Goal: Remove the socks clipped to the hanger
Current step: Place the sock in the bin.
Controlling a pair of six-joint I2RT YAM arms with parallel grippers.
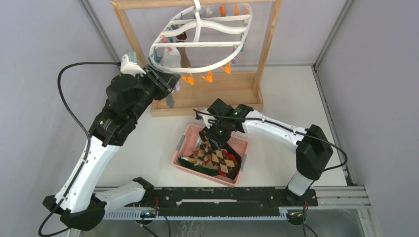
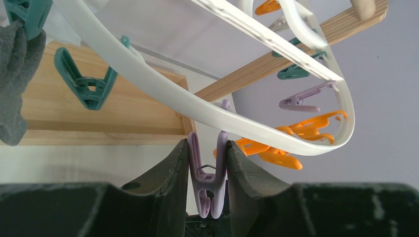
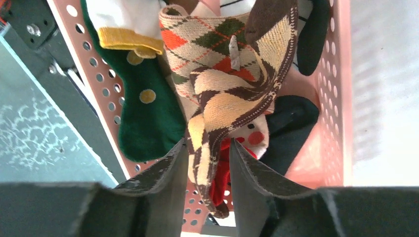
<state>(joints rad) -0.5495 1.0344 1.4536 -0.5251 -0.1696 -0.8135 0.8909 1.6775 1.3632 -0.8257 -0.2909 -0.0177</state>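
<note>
1. Left jaws: clenched on the tail of a purple clip (image 2: 207,182) hanging from the near rim of the hanger (image 2: 197,116). The pictures do not show whether this clip holds a sock.
2. Right jaws: opening over an argyle sock (image 3: 222,98), which lies in the pink basket (image 3: 338,98) on the counter (image 1: 296,94). The sock is off the hanger and already let go.
3. Done: the basket already holds a green sock (image 3: 148,118), a black sock (image 3: 291,118) and others beneath them. The orange clips (image 1: 207,76) along the front rim hang empty.
4. Left: a grey sock (image 2: 12,84) is pinned in a teal clip (image 2: 29,15) at the left end of the hanger. In the overhead view a pale sock (image 1: 171,58) and a brown sock (image 1: 184,55) hang below the cross bars. The hanger hangs on the wooden frame (image 1: 269,44).
5. Judgement: the task appears well past half done, with about three socks left to unclip and none to drop.
</note>
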